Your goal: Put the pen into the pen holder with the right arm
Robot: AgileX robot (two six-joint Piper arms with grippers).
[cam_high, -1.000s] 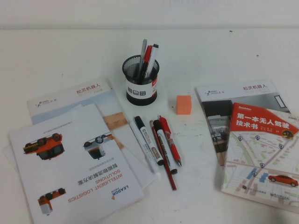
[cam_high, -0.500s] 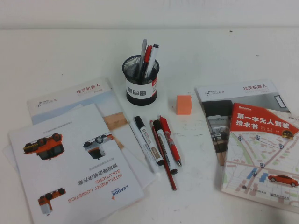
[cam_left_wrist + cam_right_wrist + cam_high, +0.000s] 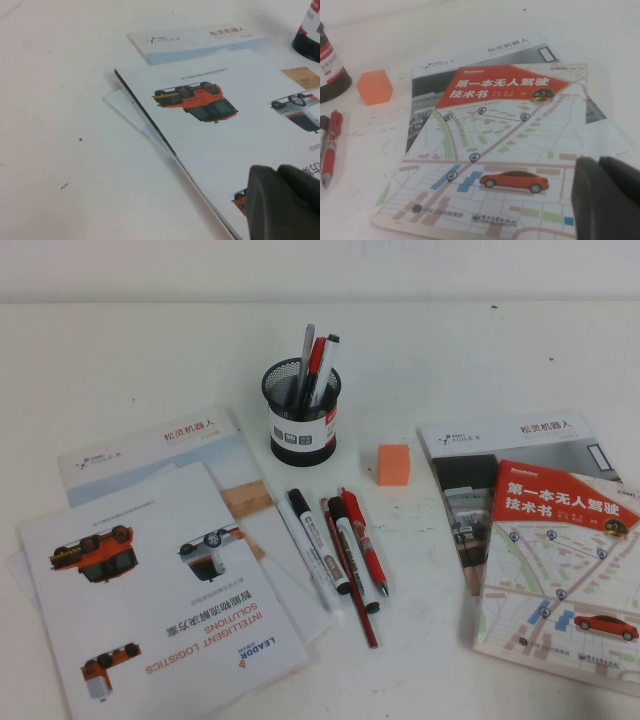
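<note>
Nothing is being done yet: the thick red plastic pen (image 3: 364,542) is lying on the white counter (image 3: 120,370), at five o'clock from the black wire-mesh pen holder (image 3: 302,412). The left hand (image 3: 282,202) is hovering over brochures and the right hand (image 3: 607,197) over a book; whether either is open I cannot tell

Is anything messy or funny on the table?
The red pen lies loose among markers, not in the pen holder. Left gripper hangs over brochures, right gripper over a book; nothing spilled.

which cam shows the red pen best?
High view: the whole pen lies on the table beside the markers, below the pen holder. Right wrist view catches nearly all of it near the left frame edge, with the right gripper in the corner. Left wrist view shows the left gripper, no pen.
</note>
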